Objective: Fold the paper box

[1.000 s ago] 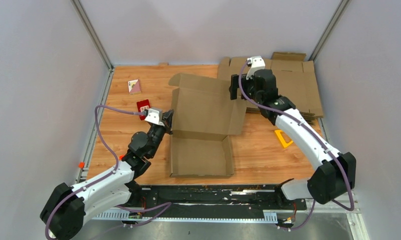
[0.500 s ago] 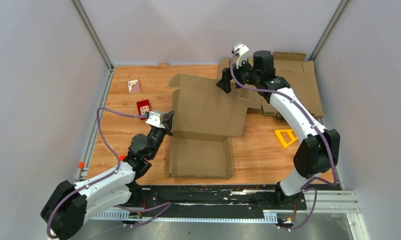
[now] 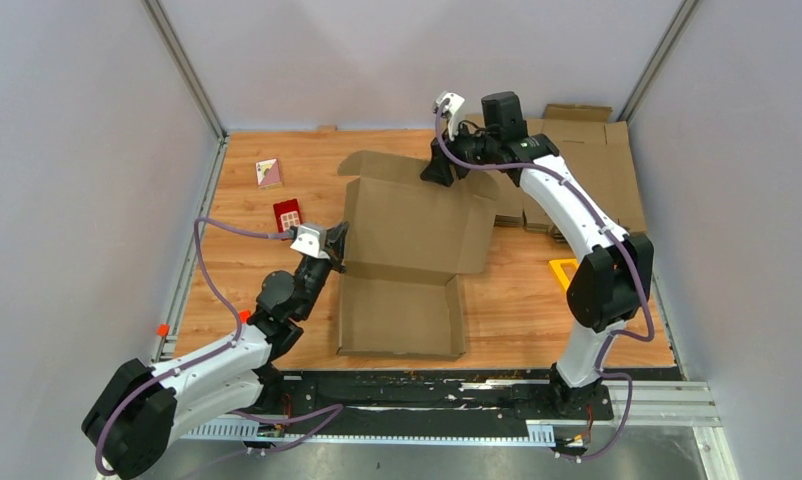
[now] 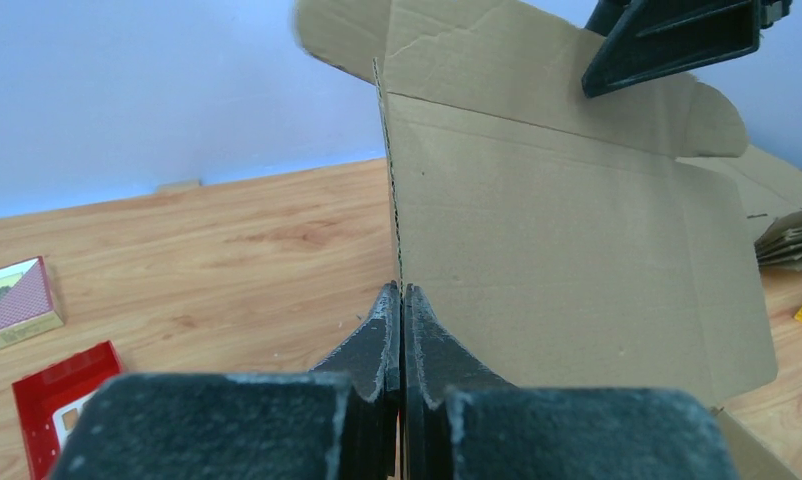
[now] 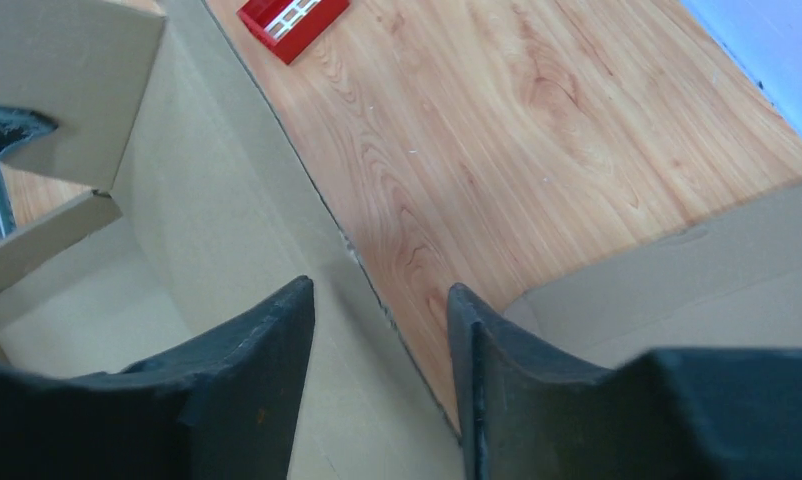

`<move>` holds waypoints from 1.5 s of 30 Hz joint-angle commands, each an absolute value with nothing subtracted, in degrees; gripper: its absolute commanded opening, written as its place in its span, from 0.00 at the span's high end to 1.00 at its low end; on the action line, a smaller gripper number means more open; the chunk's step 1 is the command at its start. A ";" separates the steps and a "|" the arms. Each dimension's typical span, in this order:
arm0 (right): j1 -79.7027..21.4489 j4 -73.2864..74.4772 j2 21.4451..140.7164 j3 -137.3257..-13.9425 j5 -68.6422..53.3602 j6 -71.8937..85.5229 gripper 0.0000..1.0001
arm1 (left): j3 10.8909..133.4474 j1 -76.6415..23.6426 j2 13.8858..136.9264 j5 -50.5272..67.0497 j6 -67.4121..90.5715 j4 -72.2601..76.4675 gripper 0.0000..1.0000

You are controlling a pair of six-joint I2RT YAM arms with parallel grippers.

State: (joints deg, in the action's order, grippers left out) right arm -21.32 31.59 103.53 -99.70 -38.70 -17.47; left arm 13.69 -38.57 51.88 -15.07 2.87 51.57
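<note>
The paper box (image 3: pixel 407 255) sits in the centre of the frame on the wooden desk (image 3: pixel 247 265). Its shallow tray lies open below and its broad lid panel is tilted up above. The left fingers (image 4: pixel 395 325) are pressed together on the lid's left edge, pinching the cardboard just above the fold. The right fingers (image 3: pixel 438 173) stand spread astride the lid's top edge at upper centre, one on each side of the panel, not yet gripping it. A small red box (image 3: pixel 287 213) lies to the left, and a pile of flat cardboard sheets (image 3: pixel 592 175) fills the upper right.
</note>
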 commanded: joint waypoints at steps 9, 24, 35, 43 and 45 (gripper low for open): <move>-23.79 33.73 95.45 -100.53 -38.17 -18.78 1.00 | 14.19 -38.87 53.66 -22.26 5.79 53.40 0.96; -35.12 43.37 91.22 -104.21 -22.24 -32.82 1.00 | 21.24 -38.76 49.85 -30.21 12.32 30.45 0.29; -37.70 31.50 82.67 -88.81 -23.51 -33.72 1.00 | 23.39 -33.33 45.84 -28.75 22.28 10.66 0.25; -40.40 23.87 76.37 -76.54 -22.69 -32.79 1.00 | 21.18 -32.77 42.72 -25.19 24.89 6.94 0.19; -40.90 25.09 76.87 -76.30 -21.39 -33.27 1.00 | 20.21 -32.78 42.26 -24.19 24.96 7.65 0.18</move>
State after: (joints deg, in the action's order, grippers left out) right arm -39.83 28.62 76.99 -77.06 -23.16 -32.29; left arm 21.58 -32.95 43.53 -26.30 22.76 8.40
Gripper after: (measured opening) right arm 0.021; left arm 0.809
